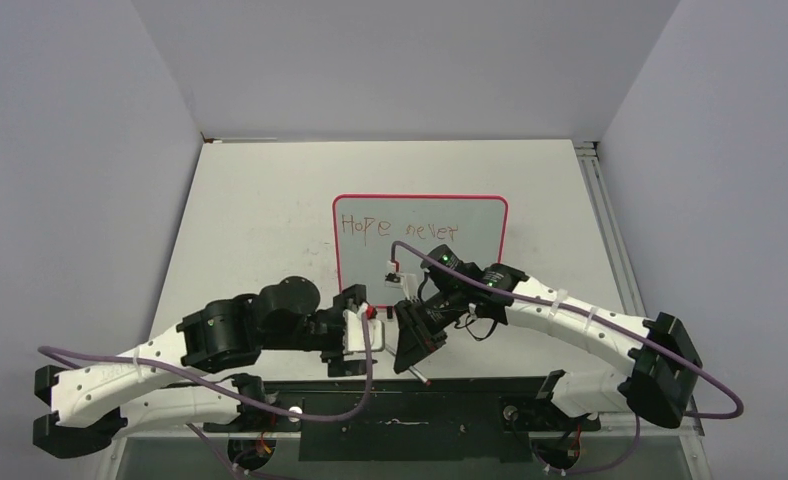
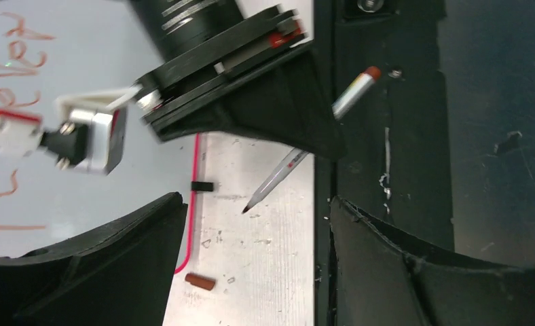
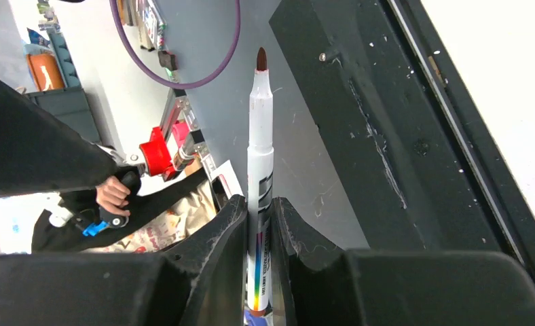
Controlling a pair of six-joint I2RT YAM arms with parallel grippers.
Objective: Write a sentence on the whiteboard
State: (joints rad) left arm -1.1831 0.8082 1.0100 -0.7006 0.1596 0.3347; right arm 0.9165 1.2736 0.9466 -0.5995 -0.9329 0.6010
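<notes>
The whiteboard (image 1: 470, 215), with its pink-red frame, lies flat mid-table. The sentence (image 1: 395, 227) reads "Hope never" in one reddish-brown line; some of its letters show in the left wrist view (image 2: 20, 61). My right gripper (image 1: 418, 345) hangs over the board's near edge, shut on a white marker (image 3: 259, 170). The marker's brown tip (image 3: 261, 61) points away from the near edge, off the board. My left gripper (image 1: 362, 330) is open and empty beside the board's near left corner (image 2: 183, 265). In the left wrist view its fingers (image 2: 115, 251) straddle bare table, and the marker (image 2: 349, 95) crosses behind the right gripper.
A small brown marker cap (image 2: 200, 280) lies on the table by the board's corner. One black foot (image 2: 201, 185) sticks out from the frame. A black strip (image 1: 390, 395) runs along the near table edge. Purple cables (image 1: 370, 370) loop from both arms. Grey walls enclose the table.
</notes>
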